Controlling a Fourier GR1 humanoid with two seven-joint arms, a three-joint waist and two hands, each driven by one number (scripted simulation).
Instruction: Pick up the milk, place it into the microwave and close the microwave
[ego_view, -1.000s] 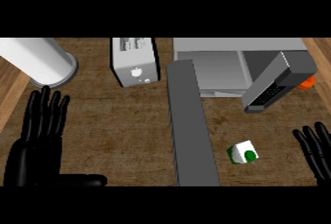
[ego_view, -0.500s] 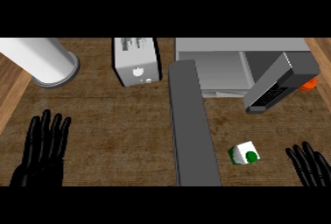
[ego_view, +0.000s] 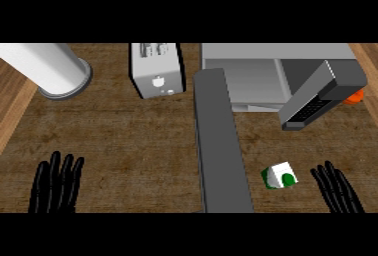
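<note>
Right hand (ego_view: 338, 189) showed straight, open fingers at the lower right, just beside the milk (ego_view: 280, 176) but apart from it; the left hand (ego_view: 55, 182) rested open at the lower left. The milk, a small white-and-green carton, stood on the tabletop (ego_view: 133, 135) in front of the open microwave (ego_view: 258, 75). Judged light, rigid and easily tipped, it should be gripped across opposite side faces.

Left hand (ego_view: 55, 184) shows at the lower left, fingers straight and spread, pointing up the view; right hand (ego_view: 337, 188) shows at the lower right, fingers likewise straight, angled slightly leftward; both are open and hold nothing; forearms are out of sight.
</note>
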